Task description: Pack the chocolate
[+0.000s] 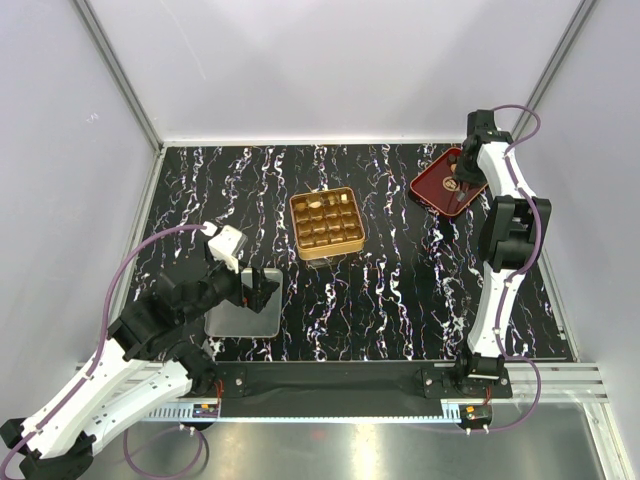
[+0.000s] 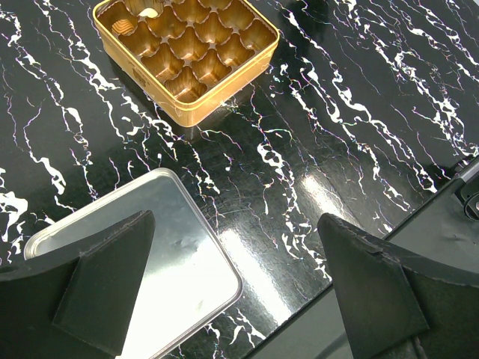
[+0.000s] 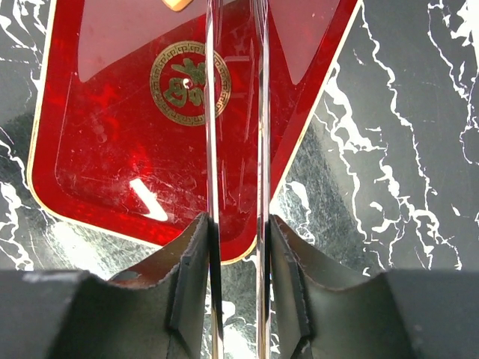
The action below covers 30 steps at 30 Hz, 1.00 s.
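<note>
The gold tin (image 1: 330,252) with a 4x4 grid sits mid-table; a few chocolate pieces (image 1: 316,204) lie in its far row, also seen in the left wrist view (image 2: 122,25). The dark red tray (image 1: 432,192) at the far right holds a few more small pieces (image 1: 452,185); one tan piece (image 3: 177,4) shows at the top edge of the right wrist view. My right gripper (image 1: 468,172) (image 3: 237,224) is shut on metal tongs (image 3: 211,112), whose two blades reach out over the red tray (image 3: 112,164). My left gripper (image 1: 262,290) (image 2: 236,221) is open and empty over a silver lid.
The flat silver lid (image 1: 243,305) (image 2: 150,277) lies at the near left, by the table's front edge. The gold tin (image 2: 209,105) is beyond it. White walls enclose the black marbled table (image 1: 400,290) on three sides.
</note>
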{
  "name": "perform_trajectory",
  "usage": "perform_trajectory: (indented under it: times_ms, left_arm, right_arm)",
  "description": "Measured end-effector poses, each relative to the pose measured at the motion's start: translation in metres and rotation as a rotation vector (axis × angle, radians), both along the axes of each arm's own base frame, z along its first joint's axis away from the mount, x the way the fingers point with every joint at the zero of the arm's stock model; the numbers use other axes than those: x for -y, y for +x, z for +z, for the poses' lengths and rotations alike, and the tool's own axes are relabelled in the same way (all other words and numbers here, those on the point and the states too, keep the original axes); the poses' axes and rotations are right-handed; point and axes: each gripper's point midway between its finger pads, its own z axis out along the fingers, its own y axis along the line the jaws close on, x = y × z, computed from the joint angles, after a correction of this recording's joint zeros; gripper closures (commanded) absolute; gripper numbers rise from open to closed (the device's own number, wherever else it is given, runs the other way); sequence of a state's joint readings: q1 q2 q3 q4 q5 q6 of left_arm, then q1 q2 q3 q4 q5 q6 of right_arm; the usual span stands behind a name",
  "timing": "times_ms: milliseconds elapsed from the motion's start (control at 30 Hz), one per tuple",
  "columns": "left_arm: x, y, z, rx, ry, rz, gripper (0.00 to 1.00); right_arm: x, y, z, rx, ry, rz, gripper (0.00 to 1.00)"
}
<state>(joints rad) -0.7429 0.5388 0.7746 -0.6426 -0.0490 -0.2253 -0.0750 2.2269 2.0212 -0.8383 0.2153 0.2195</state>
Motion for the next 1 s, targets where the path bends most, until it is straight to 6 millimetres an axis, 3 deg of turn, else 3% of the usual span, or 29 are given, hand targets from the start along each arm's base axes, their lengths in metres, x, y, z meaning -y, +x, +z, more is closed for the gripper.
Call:
perform_trajectory:
  times_ms: [133, 267, 400, 633, 800, 1000]
  left_arm:
    - [0.000, 0.000, 0.000, 0.000, 0.000, 0.000, 0.01]
    - [0.000, 0.000, 0.000, 0.000, 0.000, 0.000, 0.01]
    - [0.000, 0.000, 0.000, 0.000, 0.000, -0.001, 0.01]
    - [0.000, 0.000, 0.000, 0.000, -0.001, 0.000, 0.01]
    - [0.000, 0.000, 0.000, 0.000, 0.000, 0.000, 0.01]
    - [0.000, 0.000, 0.000, 0.000, 0.000, 0.000, 0.01]
  right_arm:
    - [-0.002, -0.006, 0.000, -0.013, 0.008, 0.003, 0.66]
    - [-0.008, -0.028, 0.004, -0.042, 0.025, 0.014, 0.67]
    - [-0.011, -0.052, 0.020, -0.050, 0.026, 0.016, 0.68]
    - [-0.025, -0.068, 0.053, -0.007, 0.024, 0.043, 0.67]
    - [-0.073, -0.072, 0.074, 0.031, 0.030, 0.143, 0.68]
    - [-0.181, -0.092, 0.102, 0.092, 0.087, 0.386, 0.67]
